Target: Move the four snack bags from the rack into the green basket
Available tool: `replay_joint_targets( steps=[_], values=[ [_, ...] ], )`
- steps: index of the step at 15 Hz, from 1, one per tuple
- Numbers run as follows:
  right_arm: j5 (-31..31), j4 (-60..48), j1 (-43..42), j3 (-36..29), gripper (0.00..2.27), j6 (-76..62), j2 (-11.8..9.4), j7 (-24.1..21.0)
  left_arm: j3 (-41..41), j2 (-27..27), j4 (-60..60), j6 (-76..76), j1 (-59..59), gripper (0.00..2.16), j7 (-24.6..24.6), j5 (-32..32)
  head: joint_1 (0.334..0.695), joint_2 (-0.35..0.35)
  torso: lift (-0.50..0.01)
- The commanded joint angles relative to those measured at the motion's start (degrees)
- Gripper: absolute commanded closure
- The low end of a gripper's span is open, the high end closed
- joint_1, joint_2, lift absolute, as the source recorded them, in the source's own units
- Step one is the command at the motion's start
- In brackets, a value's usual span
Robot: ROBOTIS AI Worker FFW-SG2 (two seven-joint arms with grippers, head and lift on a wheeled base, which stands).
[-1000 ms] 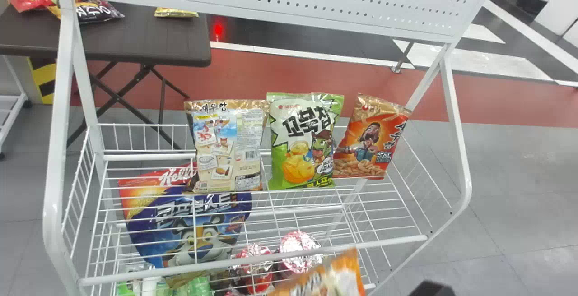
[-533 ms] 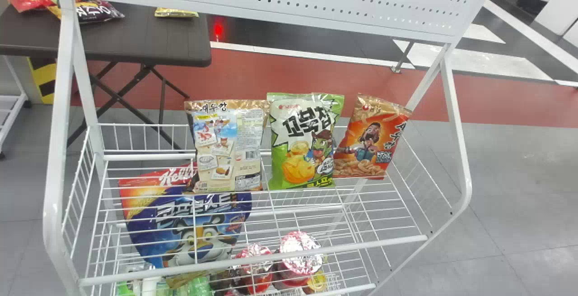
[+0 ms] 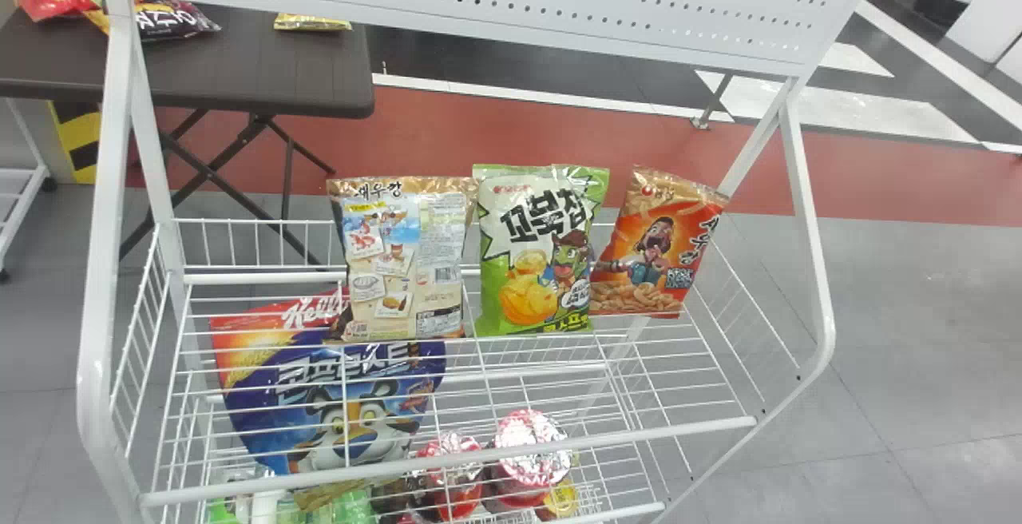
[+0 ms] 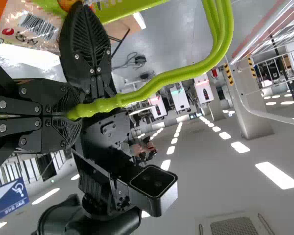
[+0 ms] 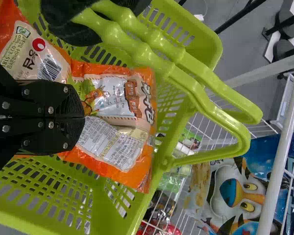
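The right hand [image 5: 84, 117] is closed, its black fingers together, and appears to pinch the orange snack bag [image 5: 117, 147] at mid-back; the bag lies at the fingertips, within the walls of the green basket [image 5: 49, 226]. Handling: treat the bag as light, soft and air-filled, with a slick film skin and brittle contents. Grip with low force. For pick-up, take the flat top seal or a shallow fold of film; a hard squeeze on the body could crush the contents or burst a seam. Appearance: orange film with pale panels, dark lettering, a printed text block and a crinkled, glossy surface. A second bag [image 5: 34, 46], orange with a barcode, lies beside the right hand in the basket. The left hand [image 4: 72, 115] is clamped on the basket's handles [image 4: 161, 82] and steadies them next to the right hand. Ahead of both hands stands the rack [image 3: 101, 268], carrying three upright bags: a tan bag [image 3: 403, 260] with its printed back outward, a green bag [image 3: 535, 252] in the middle, and a red-orange bag [image 3: 655, 248], tilted. Next step, as judged: release the held bag, then reach forward to the rack.
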Motion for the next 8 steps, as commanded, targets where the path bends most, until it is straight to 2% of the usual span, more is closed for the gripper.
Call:
replay_joint_targets(
  steps=[1,2,8],
  values=[
    [-0.35,0.74,-0.2,-0.05,0.28,-1.29,-0.06,-0.02,-0.15,0.0,0.01,0.0,0.0,1.47,0.01,-0.21,0.695,-0.35,0.0],
    [-0.18,0.74,-0.2,-0.14,0.0,-1.46,-0.06,-0.11,-0.15,0.0,-0.08,0.0,0.09,1.47,-0.08,-0.21,0.695,-0.35,0.0],
    [-0.44,-1.55,-0.11,-3.3,0.04,-1.64,0.03,-0.11,0.02,0.0,-0.96,-0.52,0.88,1.47,-0.08,-0.12,0.695,-0.35,0.0]
  ],
)
